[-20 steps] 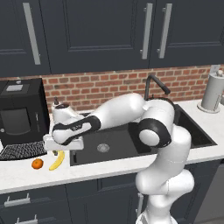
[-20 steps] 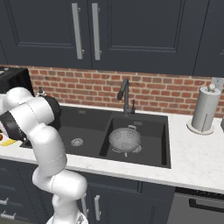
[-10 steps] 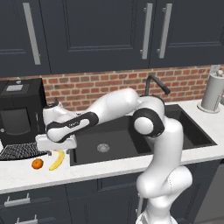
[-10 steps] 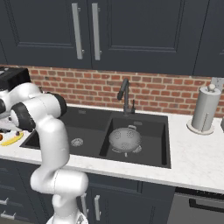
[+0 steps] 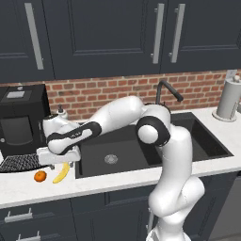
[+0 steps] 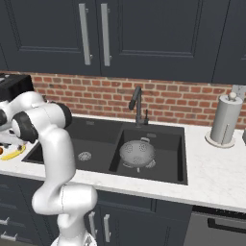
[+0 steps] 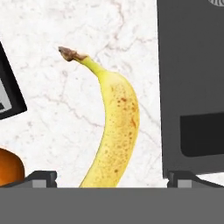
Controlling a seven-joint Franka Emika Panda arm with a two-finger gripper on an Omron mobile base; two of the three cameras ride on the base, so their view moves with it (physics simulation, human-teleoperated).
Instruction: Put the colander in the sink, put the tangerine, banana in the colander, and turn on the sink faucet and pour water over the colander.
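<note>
Here the gripper (image 7: 111, 177) hangs over the banana (image 7: 115, 131), jaws spread wide and empty — the fruit lies on the counter (image 5: 28, 186) between the fingertips. The tangerine (image 5: 40, 176) sits just beside it, left of the sink (image 6: 96, 130). The colander (image 6: 137, 153) rests in the right basin.

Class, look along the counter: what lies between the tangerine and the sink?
The banana lies between the tangerine and the sink, on the marble counter, as the left base view shows.
</note>
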